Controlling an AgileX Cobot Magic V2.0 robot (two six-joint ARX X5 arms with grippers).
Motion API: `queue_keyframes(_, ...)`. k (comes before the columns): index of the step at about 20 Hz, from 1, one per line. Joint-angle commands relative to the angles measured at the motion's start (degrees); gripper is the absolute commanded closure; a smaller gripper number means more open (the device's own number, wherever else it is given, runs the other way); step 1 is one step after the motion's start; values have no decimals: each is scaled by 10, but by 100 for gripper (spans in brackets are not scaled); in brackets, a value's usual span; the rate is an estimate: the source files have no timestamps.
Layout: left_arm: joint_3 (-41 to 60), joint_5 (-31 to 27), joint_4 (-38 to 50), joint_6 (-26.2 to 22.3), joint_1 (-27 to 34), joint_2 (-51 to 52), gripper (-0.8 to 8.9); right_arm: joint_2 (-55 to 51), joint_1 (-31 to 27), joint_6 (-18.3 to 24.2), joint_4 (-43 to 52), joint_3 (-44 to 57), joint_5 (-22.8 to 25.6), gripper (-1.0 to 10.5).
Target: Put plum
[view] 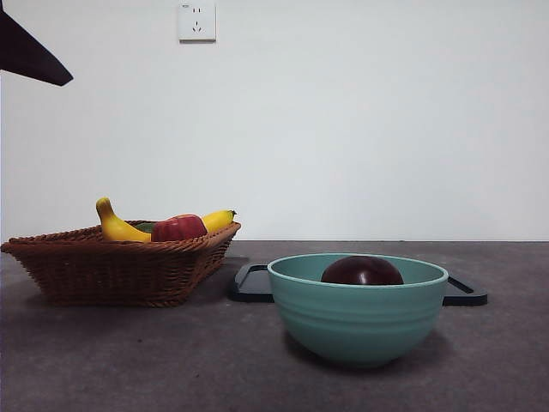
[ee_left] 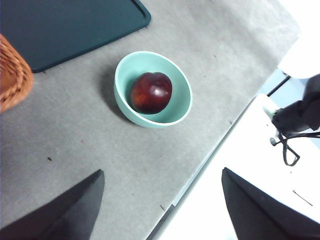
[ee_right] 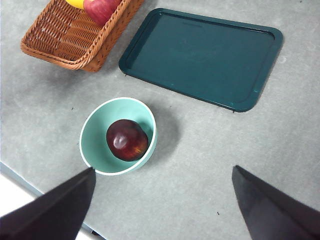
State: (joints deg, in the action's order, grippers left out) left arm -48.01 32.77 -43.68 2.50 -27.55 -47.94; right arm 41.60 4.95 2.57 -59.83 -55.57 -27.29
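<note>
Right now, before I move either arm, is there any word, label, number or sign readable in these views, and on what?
No readable text in any view.
Wall socket: slots only, no legible marking.
Plum, teal bowl, dark tray, wicker basket with its apple and bananas: no labels or stickers visible.

The glossy, dark maroon plum [ee_right: 127, 139] lies inside the teal bowl [ee_right: 90, 140], nothing touching it.
</note>
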Motion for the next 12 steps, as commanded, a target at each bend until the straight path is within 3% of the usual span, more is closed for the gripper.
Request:
queue_keyframes(1,-6,2,4,3,-3,-2,440,7,2,-6,-3,-11,-2,511)
queue_keyframes(6,-6,2,4,1,-3,-2,440,25,15,-18,-7,-10,-4,512)
queue_keyframes(9,-6,2,7,1,-3,-2,440,65,55,-33,3,-8,-3,521)
queue_keyframes(12,-6,2,16,1,-3,-2,440,112,105,-72,73,20,3,522)
